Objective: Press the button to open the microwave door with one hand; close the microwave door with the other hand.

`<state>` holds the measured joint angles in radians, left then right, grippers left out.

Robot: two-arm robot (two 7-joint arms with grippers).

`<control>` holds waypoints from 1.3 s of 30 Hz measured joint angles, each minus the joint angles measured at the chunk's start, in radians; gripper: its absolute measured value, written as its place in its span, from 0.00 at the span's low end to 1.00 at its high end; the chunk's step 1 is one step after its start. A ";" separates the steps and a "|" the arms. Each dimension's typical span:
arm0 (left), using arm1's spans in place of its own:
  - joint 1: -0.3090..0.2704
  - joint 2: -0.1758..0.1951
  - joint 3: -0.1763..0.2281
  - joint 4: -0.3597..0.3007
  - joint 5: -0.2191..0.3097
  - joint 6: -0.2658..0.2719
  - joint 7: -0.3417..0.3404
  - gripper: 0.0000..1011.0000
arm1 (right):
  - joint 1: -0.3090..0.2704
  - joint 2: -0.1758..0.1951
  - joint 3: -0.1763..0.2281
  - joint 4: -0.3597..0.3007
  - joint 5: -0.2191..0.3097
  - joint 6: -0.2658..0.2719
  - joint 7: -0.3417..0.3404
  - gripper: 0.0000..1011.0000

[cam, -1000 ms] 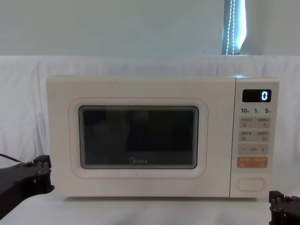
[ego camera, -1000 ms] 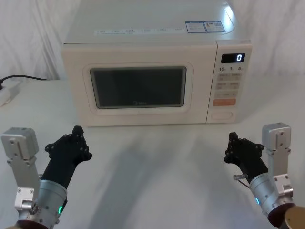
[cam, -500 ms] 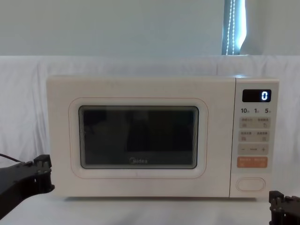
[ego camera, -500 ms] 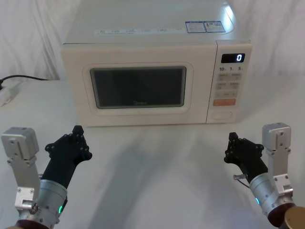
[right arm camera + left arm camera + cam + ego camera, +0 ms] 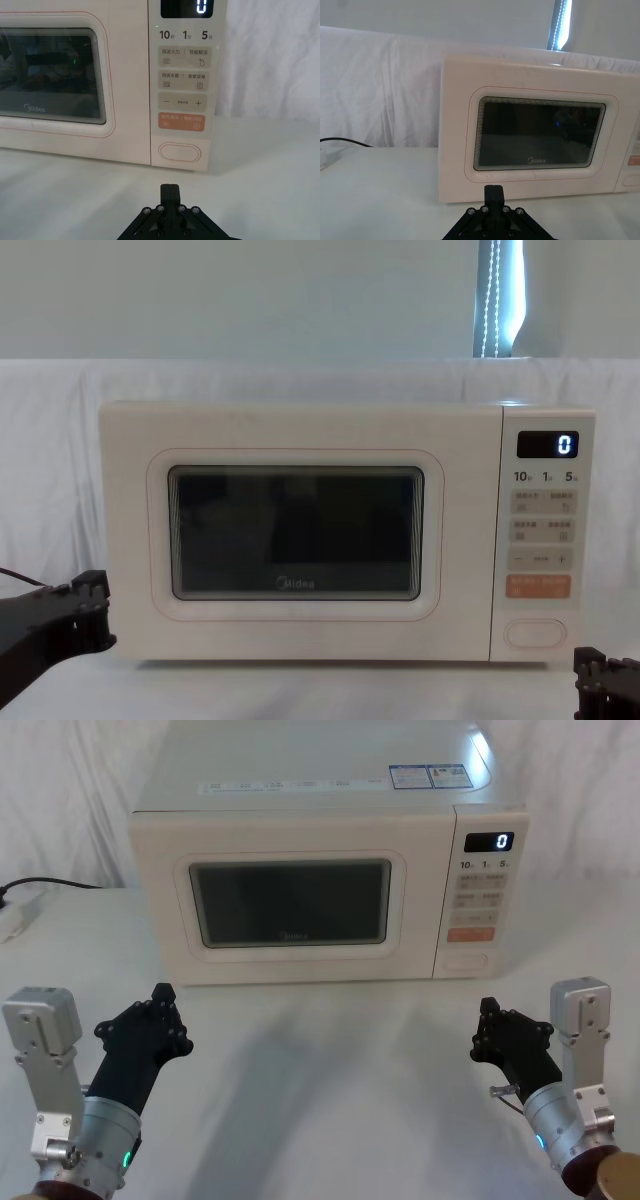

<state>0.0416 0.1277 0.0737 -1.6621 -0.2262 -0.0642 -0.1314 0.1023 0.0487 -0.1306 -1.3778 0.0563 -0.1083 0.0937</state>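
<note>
Hovering before the microwave door [image 5: 290, 905], both grippers' jaws seemingly pressed together

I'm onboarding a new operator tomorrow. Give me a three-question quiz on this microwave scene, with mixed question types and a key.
1. True or false: the microwave door is shut.
2. Which key sits directly above the button? A) the orange key B) the minus/plus key C) the display
3. Fill in: the gripper nearer the control panel is the ____ gripper.

Key:
1. True; the door lies flush with the front.
2. A.
3. Right; the right gripper rests low in front of the panel, the left gripper before the door's left part. Both are apart from the microwave.
</note>
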 joint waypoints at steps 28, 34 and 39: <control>0.000 0.000 0.000 0.000 0.000 0.000 0.000 0.00 | 0.000 0.000 0.000 0.000 0.000 0.000 0.000 0.28; 0.000 0.000 0.000 0.000 0.000 0.000 0.000 0.00 | 0.000 0.000 0.000 0.000 0.000 0.000 0.000 0.46; 0.000 0.000 0.000 0.000 0.000 0.000 0.000 0.00 | 0.000 0.000 0.000 0.000 0.000 0.000 0.000 0.64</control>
<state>0.0416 0.1277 0.0736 -1.6621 -0.2262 -0.0642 -0.1313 0.1024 0.0487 -0.1306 -1.3777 0.0563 -0.1083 0.0937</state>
